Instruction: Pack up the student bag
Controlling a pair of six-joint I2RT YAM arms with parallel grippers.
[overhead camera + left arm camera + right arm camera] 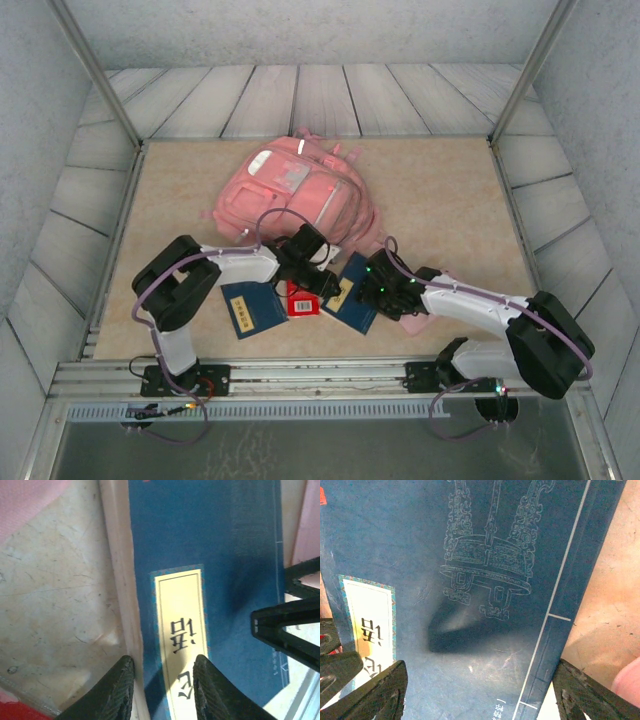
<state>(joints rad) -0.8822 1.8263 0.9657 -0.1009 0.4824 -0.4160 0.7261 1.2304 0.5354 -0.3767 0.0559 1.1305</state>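
Progress: early; nothing visibly packed.

- Large pink fabric backpack (300, 190) lies flat at the far centre of the beige worktop (450, 200). Cannot tell whether its zip is open.
- Outside the bag, near side of it: dark blue softcover book with a cream title label (485, 555), a second blue book (252, 308) to its left, and a small flat red item (303, 300) between them.
- Left gripper (162, 672): fingers narrowly apart over the label end of the first book, at its page edge; no grip evident.
- Right gripper (480, 680): fingers wide apart across the same book's cover, holding nothing.

Judgement: both arms are working on one book. Left to do: lift it, get it into the bag, then the other loose items.
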